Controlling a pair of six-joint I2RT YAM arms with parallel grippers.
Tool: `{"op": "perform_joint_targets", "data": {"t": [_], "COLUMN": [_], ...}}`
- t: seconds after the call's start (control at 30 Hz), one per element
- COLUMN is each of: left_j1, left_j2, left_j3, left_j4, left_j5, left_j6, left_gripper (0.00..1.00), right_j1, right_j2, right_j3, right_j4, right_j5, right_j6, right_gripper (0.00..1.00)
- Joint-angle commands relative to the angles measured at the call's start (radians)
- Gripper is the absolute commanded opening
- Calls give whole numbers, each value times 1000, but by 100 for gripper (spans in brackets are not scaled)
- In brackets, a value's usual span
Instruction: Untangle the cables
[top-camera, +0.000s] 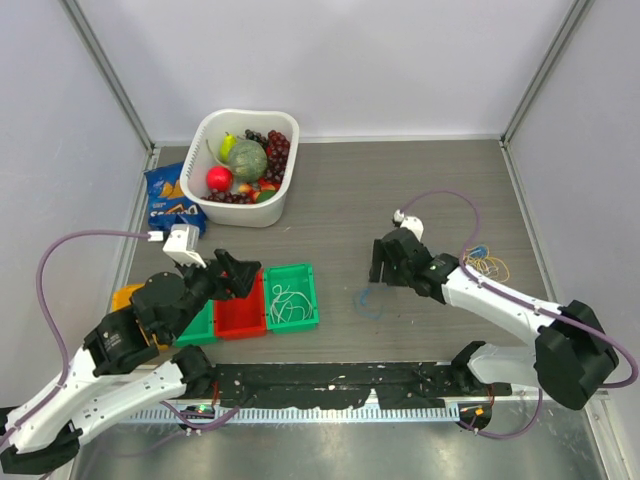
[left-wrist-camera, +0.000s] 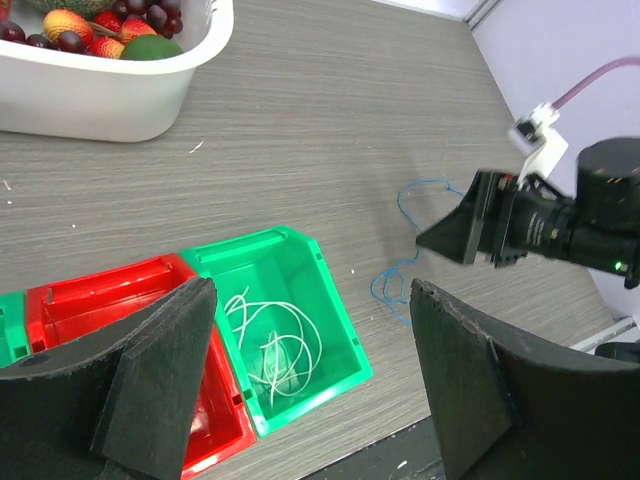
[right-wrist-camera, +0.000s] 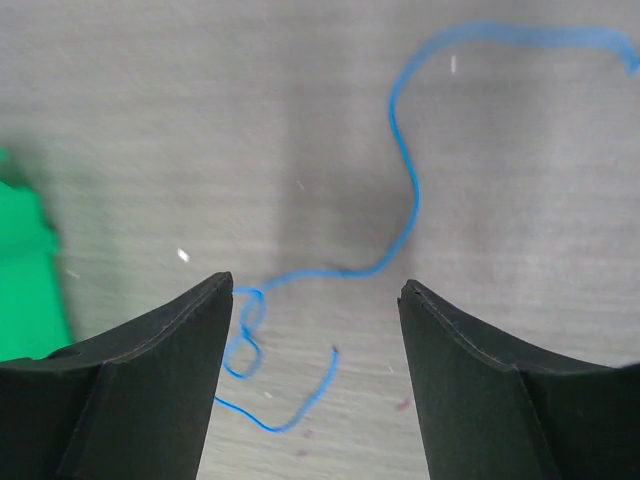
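A loose blue cable (top-camera: 368, 303) lies on the table mid-right; it also shows in the right wrist view (right-wrist-camera: 412, 195) and the left wrist view (left-wrist-camera: 378, 290). My right gripper (top-camera: 381, 277) hovers just above it, open and empty (right-wrist-camera: 318, 300), with the cable's curled end between its jaws. A white cable (top-camera: 288, 300) lies coiled in the right green bin (left-wrist-camera: 335, 300). A tangle of yellow-orange and blue cables (top-camera: 486, 263) lies by the right forearm. My left gripper (top-camera: 244, 276) is open and empty above the bins (left-wrist-camera: 315, 370).
A red bin (top-camera: 240, 312) and another green bin (top-camera: 200, 325) stand left of the cable bin. A white basket (top-camera: 283, 195) of fruit is at the back left, with a blue chip bag (top-camera: 168, 200) beside it. An orange object (top-camera: 125, 297) lies under the left arm.
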Motion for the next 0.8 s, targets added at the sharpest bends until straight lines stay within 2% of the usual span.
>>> {"op": "perform_joint_targets", "data": {"t": [0.0, 0.1, 0.17, 0.23, 0.37, 0.5, 0.63, 0.67, 0.73, 0.77], "left_j1": [2, 2, 2, 4, 2, 2, 2, 2, 2, 2], "left_j2": [24, 39, 45, 53, 50, 44, 56, 62, 71, 77], "left_j3": [3, -6, -8, -11, -22, -36, -32, -31, -31, -32], "left_j4": [48, 66, 72, 74, 74, 82, 85, 88, 97, 106], "left_j5": [-6, 9, 20, 24, 27, 31, 37, 40, 50, 58], "left_j6": [21, 19, 19, 18, 2, -9, -5, -5, -7, -9], "left_gripper": [82, 82, 82, 82, 82, 82, 83, 83, 83, 83], "right_j1": [3, 3, 6, 19, 78, 106, 106, 106, 105, 105], "right_j2": [-9, 3, 35, 80, 132, 167, 152, 141, 108, 77], "right_j3": [-51, -56, -62, -67, -62, -59, -32, -24, 13, 40], "right_j4": [-12, -9, 25, 66, 129, 164, 152, 144, 108, 71], "right_j5": [-95, -96, -162, -218, -221, -253, -230, -224, -193, -163], "right_j6": [49, 74, 83, 89, 91, 100, 70, 56, 19, -7], "right_gripper": [73, 73, 71, 67, 61, 50, 28, 15, 2, 1]}}
